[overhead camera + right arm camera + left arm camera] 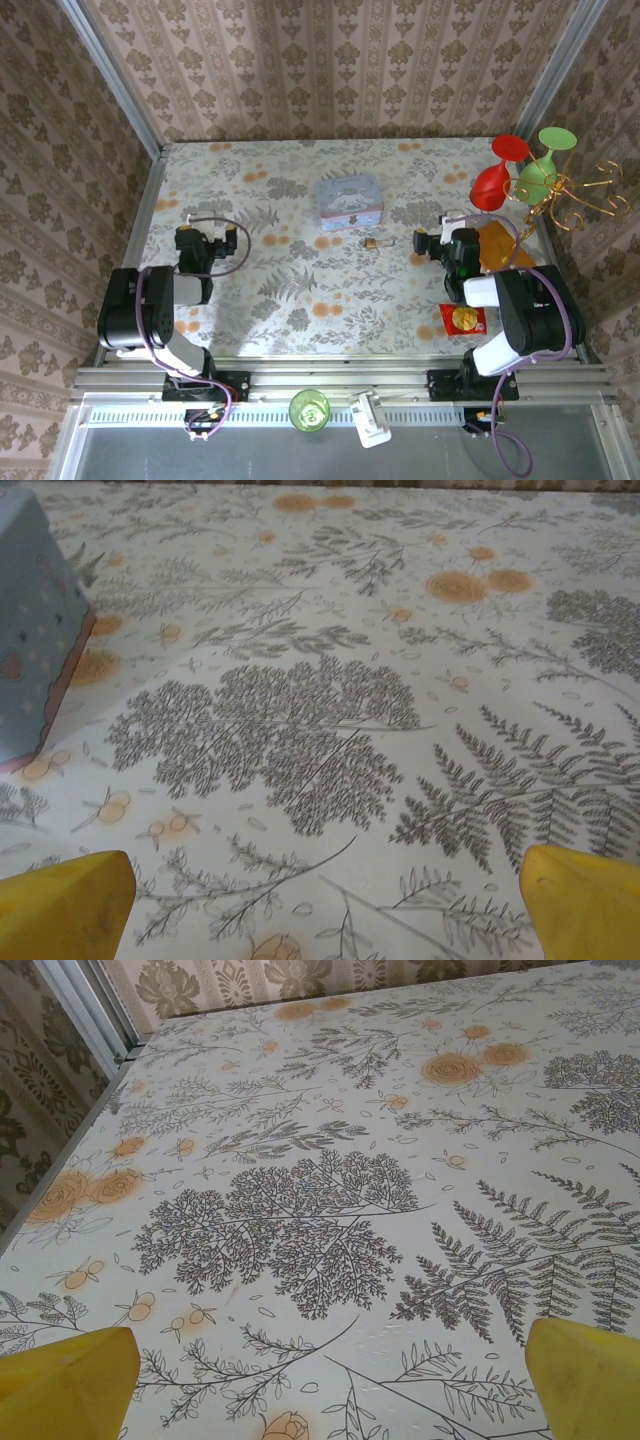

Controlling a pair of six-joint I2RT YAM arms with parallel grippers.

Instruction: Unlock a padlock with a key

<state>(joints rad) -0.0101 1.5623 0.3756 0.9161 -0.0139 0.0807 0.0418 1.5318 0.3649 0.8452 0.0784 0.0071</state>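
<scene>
The tiny brass padlock (375,243) lies on the floral tablecloth just in front of the pale blue tin (349,202). The key is out of view. My right gripper (443,240) rests low over the cloth a short way right of the padlock, jaws open. In the right wrist view its yellow fingertips (65,905) stand wide apart, with bare cloth between them and the tin (35,630) at the left. My left gripper (208,240) sits far to the left, also open. Its yellow fingertips (65,1380) frame nothing but cloth.
A red packet with a gold disc (464,319) lies near the right arm's base. Red (497,175) and green (545,160) wine glasses, a gold wire stand (585,195) and an orange sheet (500,245) crowd the right edge. A green cup (310,410) stands below the front rail.
</scene>
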